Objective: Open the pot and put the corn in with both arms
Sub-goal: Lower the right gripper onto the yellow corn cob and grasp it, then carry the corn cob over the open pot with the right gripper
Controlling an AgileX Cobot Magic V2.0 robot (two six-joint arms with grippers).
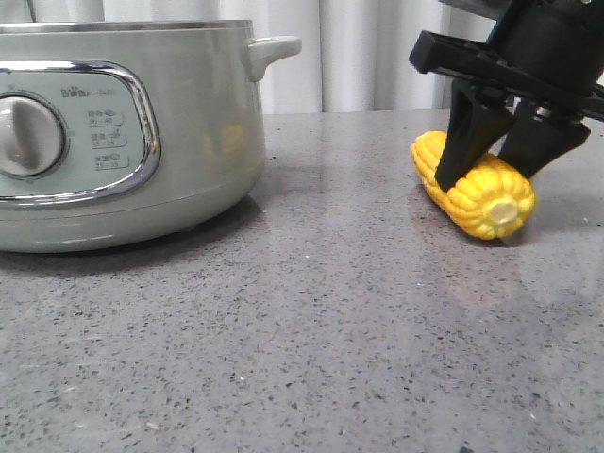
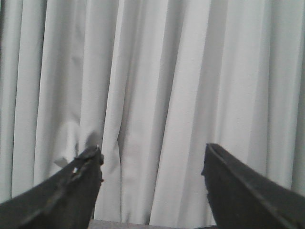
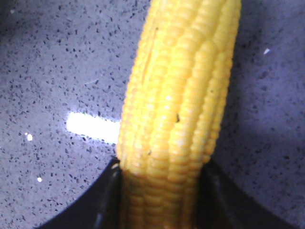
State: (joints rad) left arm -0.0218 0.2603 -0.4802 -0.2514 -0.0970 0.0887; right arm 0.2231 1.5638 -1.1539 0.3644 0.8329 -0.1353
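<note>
The pot [image 1: 189, 142] stands at the far left of the front view, pale grey-green, with its dial and side handle showing; its left side is cut off by the frame. The corn [image 1: 477, 189] lies on the grey speckled table [image 1: 311, 330] at the right. My right gripper [image 1: 491, 175] comes down from above and its black fingers press the cob's two sides. In the right wrist view the corn [image 3: 181, 95] fills the gap of that gripper [image 3: 159, 191]. My left gripper [image 2: 152, 162] is open and empty, facing the pale curtain, and does not show in the front view.
A pale pleated curtain [image 2: 167, 71] hangs behind the table. The pot's stubby handle [image 1: 274, 52] sticks out toward the corn side. Bare tabletop lies between the pot and the corn.
</note>
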